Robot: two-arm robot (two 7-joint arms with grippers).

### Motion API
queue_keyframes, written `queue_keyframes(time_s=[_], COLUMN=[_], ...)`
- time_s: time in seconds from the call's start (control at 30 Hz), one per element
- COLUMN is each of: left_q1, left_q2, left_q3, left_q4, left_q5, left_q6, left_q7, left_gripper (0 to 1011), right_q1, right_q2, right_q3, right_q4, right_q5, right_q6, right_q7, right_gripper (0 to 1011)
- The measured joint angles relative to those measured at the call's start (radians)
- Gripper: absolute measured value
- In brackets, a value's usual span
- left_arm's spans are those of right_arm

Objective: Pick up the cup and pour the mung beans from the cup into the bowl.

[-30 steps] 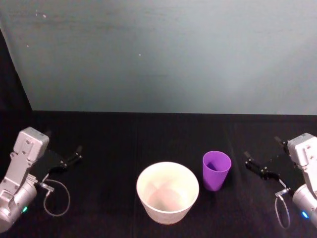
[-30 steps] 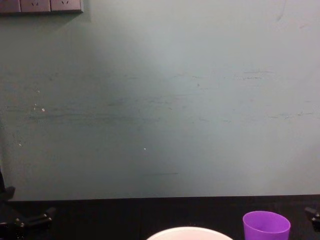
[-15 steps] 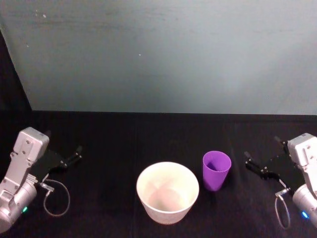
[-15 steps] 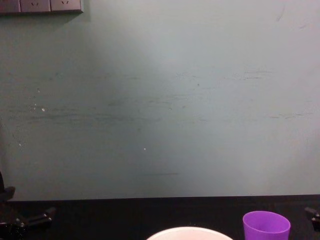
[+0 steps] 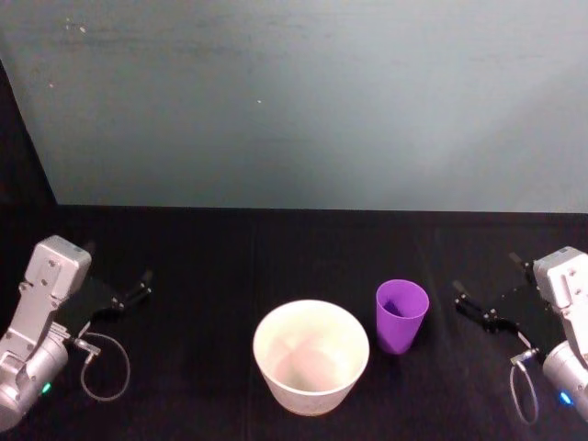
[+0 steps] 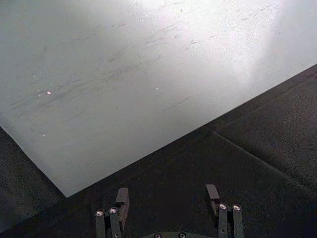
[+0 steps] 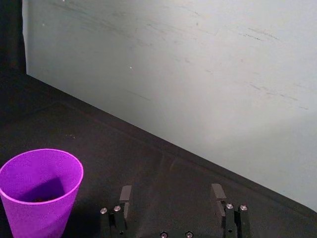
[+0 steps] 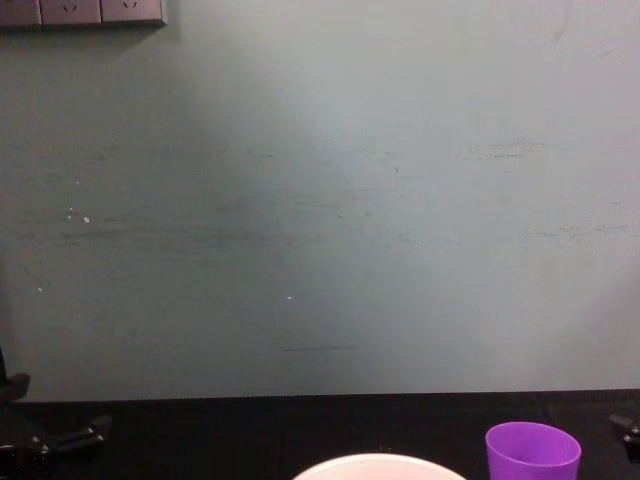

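Upright on black table [image 5: 230, 257]: purple cup [image 5: 401, 315], near the spread, empty fingers of right gripper [image 7: 171, 193], not touching them. Beyond the cup from those fingers, just beside it: white bowl [image 5: 312, 390]. Well apart from bowl on its other side: left gripper [image 6: 167, 194], fingers likewise spread, gripping nothing.

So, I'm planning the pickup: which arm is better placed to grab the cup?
Probably the right: the right hand, open, sits near the cup, while the left hand is beyond the bowl.
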Motion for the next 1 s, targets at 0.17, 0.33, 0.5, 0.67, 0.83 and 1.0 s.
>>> queue_keyframes(time_s=[0.17,0.33,0.5,0.67,0.83,1.0], left_q1=[0.000,0.000,0.000,0.000,0.000,0.000], left_q2=[0.000,0.000,0.000,0.000,0.000,0.000], left_q3=[0.000,0.000,0.000,0.000,0.000,0.000], left_q4=[0.000,0.000,0.000,0.000,0.000,0.000], left_q5=[0.000,0.000,0.000,0.000,0.000,0.000], left_q6=[0.000,0.000,0.000,0.000,0.000,0.000], left_q7=[0.000,0.000,0.000,0.000,0.000,0.000], left_gripper=[1004,1004,1004,1003,1003,1004], right_q1=[-0.019,-0.068,-0.137,-0.190,-0.216,-0.222], right_q2=[0.008,0.018,0.026,0.028,0.029,0.011], right_q3=[0.015,0.041,0.070,0.083,0.079,0.070], right_q4=[-0.017,-0.048,-0.091,-0.121,-0.137,-0.130], right_q5=[0.002,0.029,0.096,0.146,0.164,0.171], right_q6=[-0.013,-0.044,-0.089,-0.123,-0.143,-0.155], right_q7=[0.005,0.028,0.083,0.146,0.196,0.235], right_gripper=[1002,1002,1003,1002,1002,1002])
